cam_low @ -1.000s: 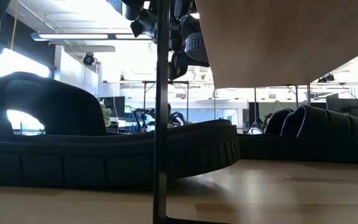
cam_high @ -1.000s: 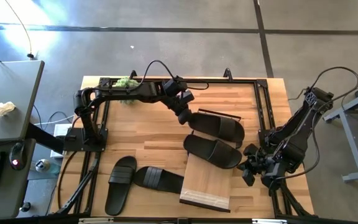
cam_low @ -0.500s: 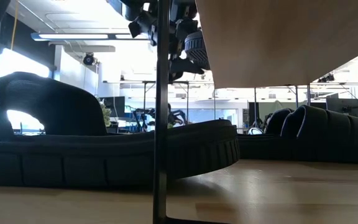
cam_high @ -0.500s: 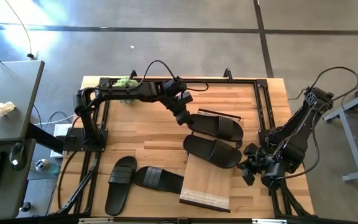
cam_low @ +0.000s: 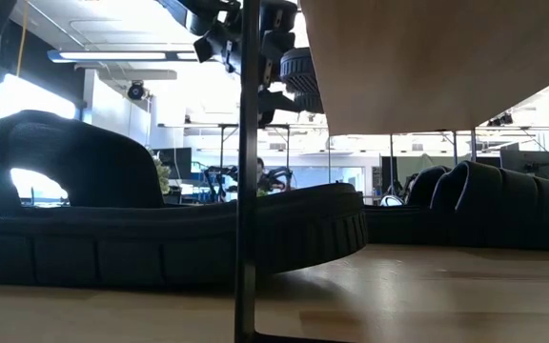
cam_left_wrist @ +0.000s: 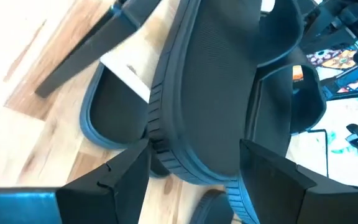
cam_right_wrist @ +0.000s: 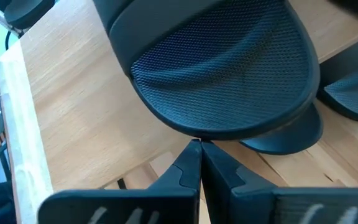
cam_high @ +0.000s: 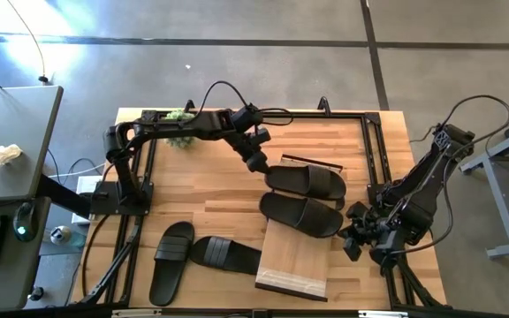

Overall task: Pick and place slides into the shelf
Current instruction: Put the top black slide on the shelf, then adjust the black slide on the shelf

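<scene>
Two black slides (cam_high: 307, 182) (cam_high: 303, 215) lie side by side across the far half of the light-wood shelf (cam_high: 294, 261), soles down. Two more slides (cam_high: 170, 262) (cam_high: 226, 254) rest on the tabletop near the left front. My left gripper (cam_high: 258, 162) is open at the heel end of the farther shelf slide (cam_left_wrist: 210, 81), with a finger on each side of it. My right gripper (cam_high: 354, 235) is shut, its tips (cam_right_wrist: 199, 148) pointing at the end of the nearer shelf slide (cam_right_wrist: 222, 68) from the table's right. My left gripper's open fingers (cam_left_wrist: 126, 174) stand on either side of the farther slide's heel end (cam_left_wrist: 185, 163), coming from the table's left and slanting down. I cannot tell whether they touch it.
The shelf sits slanted on the right half of the table, and its thin dark leg (cam_low: 248, 191) stands close in the low view. A dark metal frame (cam_high: 374, 168) borders the tabletop. A small green object (cam_high: 179, 116) lies at the far left edge.
My left gripper has drawn back a little from the farther shelf slide, toward the table's far left. The right arm has stayed still.
</scene>
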You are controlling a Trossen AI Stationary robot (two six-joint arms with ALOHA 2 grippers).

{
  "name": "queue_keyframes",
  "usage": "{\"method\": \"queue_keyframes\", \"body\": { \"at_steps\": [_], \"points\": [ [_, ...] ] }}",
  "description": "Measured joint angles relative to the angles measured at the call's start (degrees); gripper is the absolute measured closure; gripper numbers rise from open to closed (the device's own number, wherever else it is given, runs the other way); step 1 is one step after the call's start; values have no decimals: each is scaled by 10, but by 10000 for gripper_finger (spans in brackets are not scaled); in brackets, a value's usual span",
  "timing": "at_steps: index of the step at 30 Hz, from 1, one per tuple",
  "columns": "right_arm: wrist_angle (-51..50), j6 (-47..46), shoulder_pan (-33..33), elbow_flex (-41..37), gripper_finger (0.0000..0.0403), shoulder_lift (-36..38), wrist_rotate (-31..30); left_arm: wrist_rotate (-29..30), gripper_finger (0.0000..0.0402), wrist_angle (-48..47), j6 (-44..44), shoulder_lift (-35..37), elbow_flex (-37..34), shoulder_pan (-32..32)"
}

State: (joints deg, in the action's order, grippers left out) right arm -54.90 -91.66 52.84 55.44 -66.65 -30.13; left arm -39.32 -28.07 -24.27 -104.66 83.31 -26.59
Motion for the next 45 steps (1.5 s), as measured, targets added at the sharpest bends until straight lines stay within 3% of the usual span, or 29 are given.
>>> {"method": "queue_keyframes", "body": {
  "at_steps": [14, 19, 22, 27, 34, 45],
  "points": [
    [-3, 2, -15, 0, 403, 0, 2, -26, 174, -99, 28, 20, 0, -47],
    [-4, 2, -15, 0, 403, 0, 11, -95, 174, -250, 129, 52, 0, -52],
    [-5, 2, -15, 0, 403, 0, 19, -102, 174, -358, 221, 84, 0, -45],
    [-6, 2, -15, 0, 403, 0, 24, -2, 178, -414, 256, 135, 0, 18],
    [-6, 6, -15, 0, 403, 0, 36, 172, 218, -324, 178, 151, 0, 144],
    [-13, 6, -15, 0, 403, 0, 36, 210, 279, -230, 129, 122, -12, 212]
  ]
}}
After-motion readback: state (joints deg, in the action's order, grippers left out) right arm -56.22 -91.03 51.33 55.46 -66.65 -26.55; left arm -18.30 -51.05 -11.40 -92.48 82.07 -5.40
